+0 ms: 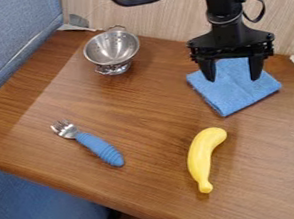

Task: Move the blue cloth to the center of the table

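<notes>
The gripper point(234, 74) hangs at the upper right with its two black fingers spread apart and pointing down, nothing held between them. Behind and below it the blue cloth point(236, 93) lies folded on the brown wooden table point(145, 127), toward the back right. The gripper covers part of the cloth's upper half from view. Whether the fingertips touch the cloth, I cannot tell.
A metal colander point(112, 48) stands at the back left. A fork with a blue handle point(101, 148) lies at the left, and a yellow banana point(204, 156) lies in front of the cloth. A wooden wall point(159, 22) rises behind the table.
</notes>
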Motion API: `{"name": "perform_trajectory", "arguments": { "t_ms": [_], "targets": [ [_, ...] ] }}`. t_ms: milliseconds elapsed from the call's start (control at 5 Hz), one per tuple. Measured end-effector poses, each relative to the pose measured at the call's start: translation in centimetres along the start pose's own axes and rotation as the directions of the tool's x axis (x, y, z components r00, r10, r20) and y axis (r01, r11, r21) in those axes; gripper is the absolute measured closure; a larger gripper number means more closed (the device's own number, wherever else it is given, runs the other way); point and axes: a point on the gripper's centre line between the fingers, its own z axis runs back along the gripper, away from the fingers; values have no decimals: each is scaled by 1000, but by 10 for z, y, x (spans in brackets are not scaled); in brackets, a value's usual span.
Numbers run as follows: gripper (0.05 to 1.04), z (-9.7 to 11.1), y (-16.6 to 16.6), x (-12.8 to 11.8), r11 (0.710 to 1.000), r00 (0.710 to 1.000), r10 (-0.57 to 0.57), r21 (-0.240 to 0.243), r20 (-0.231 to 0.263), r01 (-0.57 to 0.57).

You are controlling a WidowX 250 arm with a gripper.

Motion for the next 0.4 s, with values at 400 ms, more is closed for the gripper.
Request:
{"name": "perform_trajectory", "arguments": {
  "t_ms": [400],
  "targets": [
    [82,-28,12,17,1000,1000,12,20,3,-12]
  ]
}}
